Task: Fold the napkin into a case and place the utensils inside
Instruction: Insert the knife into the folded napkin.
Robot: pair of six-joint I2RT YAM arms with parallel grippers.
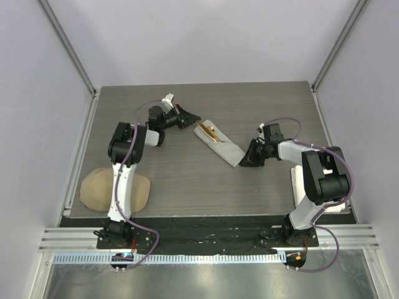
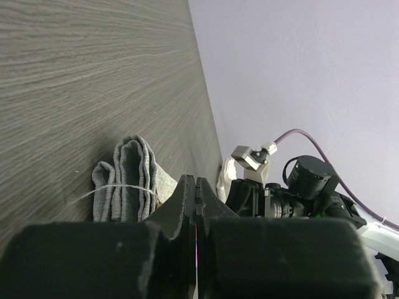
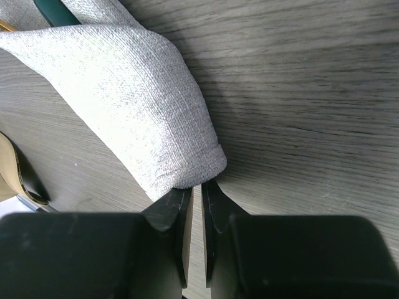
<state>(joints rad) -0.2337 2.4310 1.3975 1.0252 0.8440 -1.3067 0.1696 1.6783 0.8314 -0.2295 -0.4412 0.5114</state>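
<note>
The napkin [image 1: 219, 144] lies folded as a narrow case, slanting across the middle of the table. A gold utensil [image 1: 211, 131] sticks out of its far-left end. In the right wrist view a dark teal handle [image 3: 56, 11] shows at that same far end. My left gripper [image 1: 192, 118] is shut on the gold utensil, with its tips [image 2: 194, 182] just beside the case's layered open end [image 2: 128, 177]. My right gripper [image 1: 244, 161] is at the near-right closed end [image 3: 181, 156]. Its jaws stand a narrow gap apart, the tips [image 3: 196, 185] touch the cloth, and bare table shows between them.
A tan cap [image 1: 100, 190] lies at the near-left table edge behind the left arm. A white towel [image 1: 341, 207] lies under the right arm at the near-right corner. Walls close in the table's left, far and right sides.
</note>
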